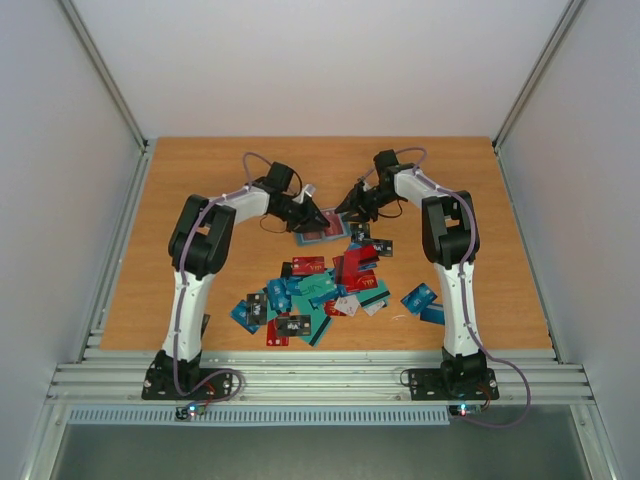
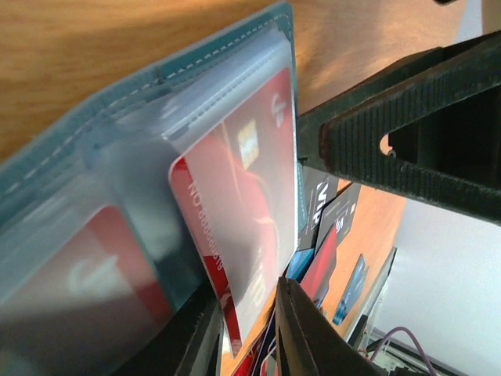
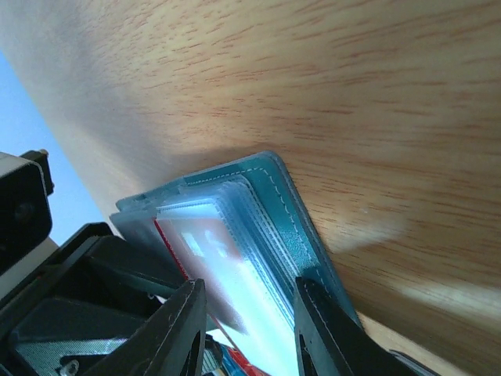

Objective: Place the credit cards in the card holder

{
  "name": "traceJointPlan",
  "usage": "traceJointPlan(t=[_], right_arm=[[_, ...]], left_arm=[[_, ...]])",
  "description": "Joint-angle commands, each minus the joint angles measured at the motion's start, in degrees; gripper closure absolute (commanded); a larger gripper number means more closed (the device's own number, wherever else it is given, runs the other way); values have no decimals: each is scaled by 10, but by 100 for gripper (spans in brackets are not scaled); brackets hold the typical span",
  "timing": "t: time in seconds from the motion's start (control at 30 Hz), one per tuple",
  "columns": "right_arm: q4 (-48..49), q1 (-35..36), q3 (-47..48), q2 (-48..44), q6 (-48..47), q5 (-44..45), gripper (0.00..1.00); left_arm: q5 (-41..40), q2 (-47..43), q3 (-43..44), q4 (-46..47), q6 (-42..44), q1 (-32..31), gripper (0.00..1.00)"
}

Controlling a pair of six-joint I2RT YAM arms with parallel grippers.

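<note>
Loose credit cards in red, teal, blue and black lie heaped and overlapping on the wooden table, on the near side of the card holder. 2 black cards sit apart from the heap, just beside the holder's near right corner. The holder, a dull teal wallet with pale stitching, lies open and flat on the table beyond the heap, its clear sleeves facing up. The left gripper reaches over the holder's left half, its fingers drawn close on the lower corner of a red card. That card's far end sits under a frosted sleeve, while its near end, with white printing, shows bare. A 2nd red card shows through the sleeve beside it. The right gripper meets the holder at its right edge, fingers spread astride the sleeve stack, 1 finger against the teal cover; whether they squeeze the stack cannot be told. Beyond the holder the wooden surface runs to a white back wall.
</note>
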Motion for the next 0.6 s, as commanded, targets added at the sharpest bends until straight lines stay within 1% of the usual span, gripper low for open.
traceJointPlan(t=[0.0, 0.07, 0.17, 0.3, 0.43, 0.57], right_arm=[[-8, 10, -15, -3, 9, 18, 67], [-9, 10, -13, -4, 9, 18, 67], [-10, 10, -10, -8, 9, 19, 67], [-8, 10, -11, -15, 11, 23, 67], [-8, 10, -12, -25, 13, 30, 67], [-10, 10, -15, -41, 8, 32, 67]], left_arm=[[0, 16, 27, -45, 33, -11, 78], [-12, 21, 48, -86, 44, -12, 77], [-29, 26, 76, -139, 72, -13, 71], [-42, 22, 89, -165, 95, -13, 61], [-64, 32, 123, -217, 128, -13, 57], [-63, 27, 130, -237, 161, -13, 51]])
